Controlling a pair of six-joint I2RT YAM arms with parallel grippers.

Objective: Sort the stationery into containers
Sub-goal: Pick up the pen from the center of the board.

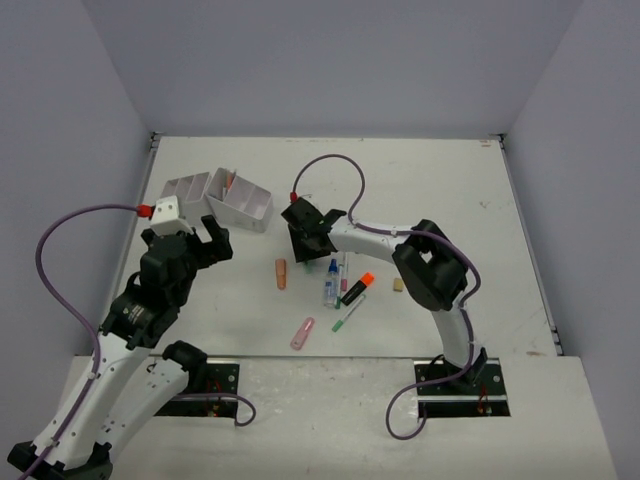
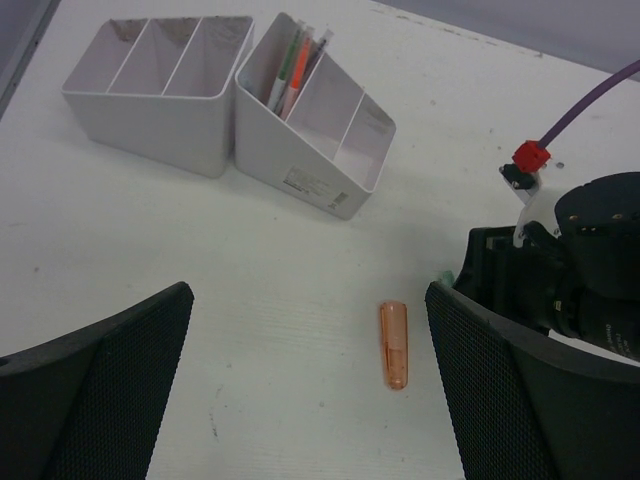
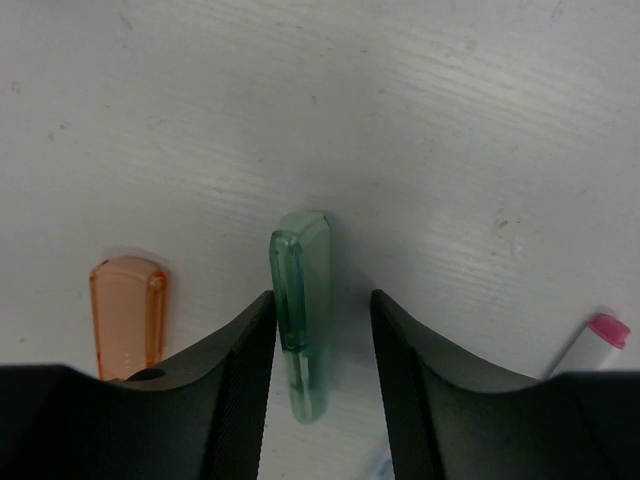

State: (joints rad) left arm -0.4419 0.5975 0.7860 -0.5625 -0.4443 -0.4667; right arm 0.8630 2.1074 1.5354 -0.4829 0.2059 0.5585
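Two pincers hang over the white surface (image 1: 450, 200). The left pincer (image 2: 308, 295) is spread wide and holds nothing; an orange cap-like piece (image 2: 393, 345) lies on the surface below its gap. The right pincer (image 3: 322, 300) stands partway closed astride a pale green translucent piece (image 3: 300, 320). One finger (image 3: 235, 380) touches its side and the other sits just off it, so no firm grip shows. A pink-tipped marker (image 3: 600, 335) is half hidden. Farther back, two white organisers (image 2: 310, 175) stand side by side, with pens (image 2: 295, 65) leaning in one end compartment.
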